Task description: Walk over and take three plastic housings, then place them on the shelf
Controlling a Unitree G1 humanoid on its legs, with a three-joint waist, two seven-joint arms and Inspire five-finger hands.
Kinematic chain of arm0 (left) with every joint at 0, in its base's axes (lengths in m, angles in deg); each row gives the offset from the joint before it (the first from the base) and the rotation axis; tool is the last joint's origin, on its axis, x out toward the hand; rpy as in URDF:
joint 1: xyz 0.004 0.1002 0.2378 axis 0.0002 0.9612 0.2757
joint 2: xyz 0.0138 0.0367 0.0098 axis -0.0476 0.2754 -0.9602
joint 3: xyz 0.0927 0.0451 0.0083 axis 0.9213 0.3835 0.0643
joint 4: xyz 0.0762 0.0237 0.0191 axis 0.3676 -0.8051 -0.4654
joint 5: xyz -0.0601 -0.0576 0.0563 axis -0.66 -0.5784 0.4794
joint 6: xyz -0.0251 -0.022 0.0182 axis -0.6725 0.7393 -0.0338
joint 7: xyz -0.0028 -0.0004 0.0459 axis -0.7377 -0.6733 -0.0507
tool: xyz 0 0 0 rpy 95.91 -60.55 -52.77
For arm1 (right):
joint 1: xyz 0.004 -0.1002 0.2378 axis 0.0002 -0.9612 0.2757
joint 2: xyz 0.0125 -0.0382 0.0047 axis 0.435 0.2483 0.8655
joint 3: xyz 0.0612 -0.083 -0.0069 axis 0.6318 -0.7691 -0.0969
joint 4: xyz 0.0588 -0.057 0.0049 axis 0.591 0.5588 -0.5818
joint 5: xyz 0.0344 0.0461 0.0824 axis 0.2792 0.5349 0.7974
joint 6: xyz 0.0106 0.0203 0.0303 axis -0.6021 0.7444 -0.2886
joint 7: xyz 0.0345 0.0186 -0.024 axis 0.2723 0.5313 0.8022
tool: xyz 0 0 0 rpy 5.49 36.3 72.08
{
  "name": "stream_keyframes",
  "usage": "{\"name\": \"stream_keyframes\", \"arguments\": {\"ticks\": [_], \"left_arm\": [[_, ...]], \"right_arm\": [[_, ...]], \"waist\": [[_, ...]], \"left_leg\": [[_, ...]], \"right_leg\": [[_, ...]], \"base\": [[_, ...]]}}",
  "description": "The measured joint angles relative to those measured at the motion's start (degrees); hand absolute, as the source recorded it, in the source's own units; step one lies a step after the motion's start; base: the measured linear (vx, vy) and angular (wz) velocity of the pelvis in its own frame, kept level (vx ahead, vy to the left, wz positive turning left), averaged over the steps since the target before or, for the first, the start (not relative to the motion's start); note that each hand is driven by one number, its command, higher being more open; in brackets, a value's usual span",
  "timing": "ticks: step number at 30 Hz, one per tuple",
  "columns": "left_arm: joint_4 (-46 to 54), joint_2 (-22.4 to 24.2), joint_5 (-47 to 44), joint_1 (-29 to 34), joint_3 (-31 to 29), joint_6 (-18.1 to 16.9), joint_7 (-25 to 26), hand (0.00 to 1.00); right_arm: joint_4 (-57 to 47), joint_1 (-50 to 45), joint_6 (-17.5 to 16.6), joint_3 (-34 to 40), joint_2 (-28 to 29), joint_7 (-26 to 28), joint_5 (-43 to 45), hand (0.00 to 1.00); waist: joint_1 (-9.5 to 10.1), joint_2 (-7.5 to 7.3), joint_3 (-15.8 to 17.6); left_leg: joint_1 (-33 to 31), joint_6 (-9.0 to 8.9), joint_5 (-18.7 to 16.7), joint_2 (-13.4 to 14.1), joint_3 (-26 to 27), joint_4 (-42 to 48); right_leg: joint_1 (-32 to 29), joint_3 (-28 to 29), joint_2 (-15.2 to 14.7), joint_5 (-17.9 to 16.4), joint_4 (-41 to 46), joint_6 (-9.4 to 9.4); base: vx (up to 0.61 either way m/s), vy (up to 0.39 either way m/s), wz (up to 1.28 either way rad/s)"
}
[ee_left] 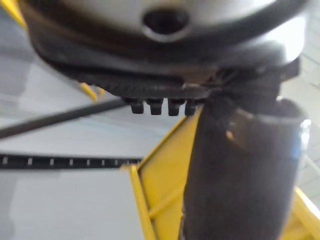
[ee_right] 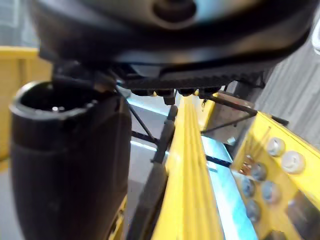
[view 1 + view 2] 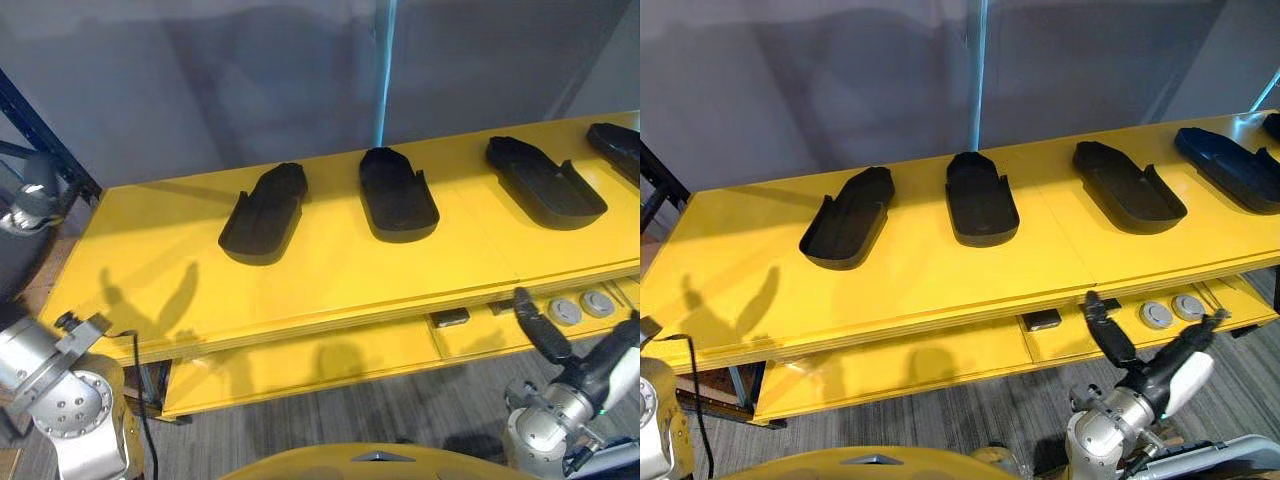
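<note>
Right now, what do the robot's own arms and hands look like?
Both arms are silver-grey metal with rounded joints. The left arm shows a ring of small holes on one joint. The right robot hand is dark, with slim black fingers and a white cover on one side. The left robot hand is dark too.

Five black plastic housings lie hollow side up in a row across the yellow worktop (image 3: 760,290) before me, well apart from one another. The leftmost housing (image 3: 847,231) slants one way, the second housing (image 3: 981,198) sits nearly straight, and the third housing (image 3: 1130,186) and fourth housing (image 3: 1230,167) slant the other way. Each is a long, shallow, low-walled shell.
</note>
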Motion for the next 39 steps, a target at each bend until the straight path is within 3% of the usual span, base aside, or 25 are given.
{"name": "stream_keyframes", "arguments": {"ticks": [2, 5, 10, 12, 15, 17, 20, 24, 29, 34, 39], "left_arm": [[-1.4, 2.2, 0.1, 2.1, -0.7, 0.7, 3.0, 1.0], [-6.4, 4.6, 5.2, 4.8, -1.0, 4.7, 8.2, 1.0], [-23.1, 6.4, 6.7, 6.0, -3.8, 8.2, 15.9, 1.0], [-30.6, 6.5, 6.5, 5.7, -4.7, 8.8, 17.9, 1.0], [-42.9, 6.5, 4.1, 5.4, -5.5, 8.6, 16.7, 1.0], [-51.6, 6.7, -1.5, 5.5, -5.9, 8.4, 10.9, 1.0], [-59.0, 7.3, -4.7, 5.3, -5.3, 8.2, 3.0, 1.0], [-64.9, 7.3, -8.1, 4.9, -5.1, 7.1, -1.9, 1.0], [-71.2, 7.0, -16.1, 4.9, -4.9, 6.9, -12.6, 1.0], [-75.4, 6.1, -23.8, 4.6, -2.0, 9.5, -25.4, 1.0], [-77.1, 4.5, -24.1, 2.8, 2.7, 12.7, -33.2, 1.0]], "right_arm": [[-2.7, 0.1, -0.8, 0.3, 0.0, -1.0, -0.9, 1.0], [-6.1, 0.2, -3.4, 0.5, -0.3, -2.4, -2.0, 1.0], [-8.4, 6.2, -10.8, 0.5, -4.0, -6.0, 0.4, 1.0], [-8.4, 9.2, -12.0, 0.0, -6.0, -5.0, 4.5, 1.0], [-8.1, 14.9, -11.9, -1.5, -8.5, 4.1, 17.2, 1.0], [-6.0, 20.7, -9.1, -4.8, -11.9, 10.7, 21.2, 1.0], [0.2, 30.4, -4.7, -10.6, -16.5, 16.2, 22.7, 1.0], [8.7, 42.4, -0.1, -14.5, -17.0, 20.8, 22.8, 1.0], [12.0, 46.1, 0.5, -16.7, -17.0, 24.6, 22.8, 1.0], [18.7, 52.0, 1.0, -19.5, -17.0, 28.6, 22.8, 1.0], [24.1, 56.9, 4.9, -21.6, -17.0, 28.6, 22.8, 1.0]], "waist": [[0.29, -0.16, -0.3], [1.33, -0.87, -0.6], [1.98, -2.43, -0.9], [2.37, -2.97, -1.1], [2.81, -4.63, -0.9], [3.25, -5.13, -1.0], [4.55, -5.47, -0.7], [6.84, -6.04, 0.2], [8.74, -6.13, 1.0], [9.12, -6.5, 1.6], [9.99, -5.97, 3.1]], "left_leg": [[0.1, 0.03, 0.0, 0.0, 0.0, 0.0], [0.0, 0.13, -0.2, 0.1, -0.2, 0.0], [-0.6, 0.11, 0.0, -0.1, -1.1, 0.0], [-0.9, -0.02, 0.4, -0.1, -1.8, 0.0], [-2.1, 0.03, 0.9, -0.2, -3.5, 0.0], [-2.4, 0.14, 1.1, -0.4, -4.4, 0.0], [-2.3, 0.34, 1.4, -1.1, -5.9, 0.0], [-2.4, 0.3, 1.9, -1.1, -7.4, 0.0], [-2.4, 0.63, 2.4, -1.2, -8.9, 0.1], [-2.4, 0.6, 2.8, -1.1, -9.2, 0.0], [-2.3, 0.45, 3.3, -1.0, -9.9, 0.0]], "right_leg": [[0.1, -0.1, 0.0, 0.0, 0.0, 0.02], [0.2, -0.5, 0.3, -0.1, -0.1, 0.06], [0.3, -1.4, 0.3, 0.0, -0.8, 0.27], [0.4, -2.1, 0.2, 0.0, -0.8, 0.28], [0.3, -3.7, 0.0, 0.0, -0.9, 0.26], [0.5, -4.7, -0.1, 0.0, -0.8, 0.26], [1.5, -6.1, -0.4, 0.0, -0.8, 0.35], [2.1, -7.6, -0.4, -0.1, -0.8, 0.34], [3.1, -8.9, -0.7, -0.1, -0.9, 0.31], [3.3, -8.9, -0.5, -0.1, -0.9, 0.29], [3.7, -9.3, -0.2, 0.0, -0.8, 0.23]], "base": [[0.0, 0.0, 0.0], [-0.01, -0.004, 0.03], [0.0, 0.001, 0.08], [0.01, -0.003, 0.19], [0.02, -0.006, 0.29], [0.02, 0.002, 0.21], [-0.01, 0.014, 0.23], [-0.04, -0.002, 0.19], [-0.02, -0.003, 0.17], [-0.04, -0.004, 0.02], [-0.04, -0.01, 0.05]]}}
